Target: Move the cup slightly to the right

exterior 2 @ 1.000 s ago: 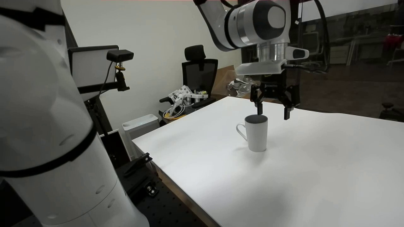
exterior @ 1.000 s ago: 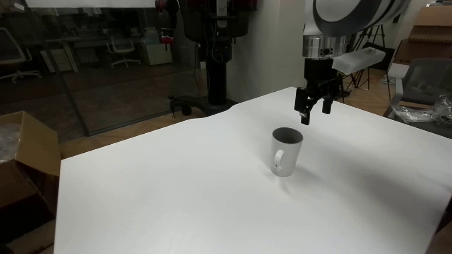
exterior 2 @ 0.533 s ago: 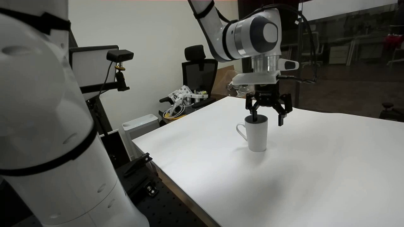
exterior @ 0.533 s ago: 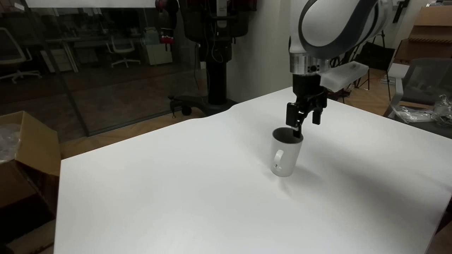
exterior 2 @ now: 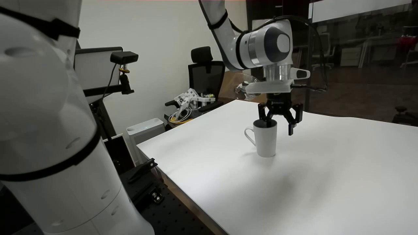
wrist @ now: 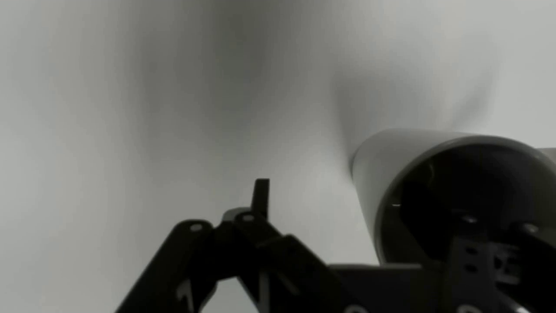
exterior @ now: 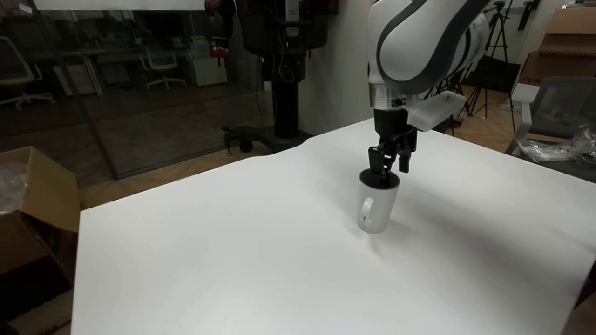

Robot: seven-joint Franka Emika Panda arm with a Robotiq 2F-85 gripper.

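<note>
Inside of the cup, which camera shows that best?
The wrist view: it looks down into the cup's inside, large, though one of the fingers covers part. Both exterior views show it smaller, at a slant, partly blocked by that finger.

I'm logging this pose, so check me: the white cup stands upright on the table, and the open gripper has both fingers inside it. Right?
No: only one finger is inside the white cup; an exterior view shows the other finger hanging outside it. The rest holds: the cup is upright on the table and the gripper open.
</note>
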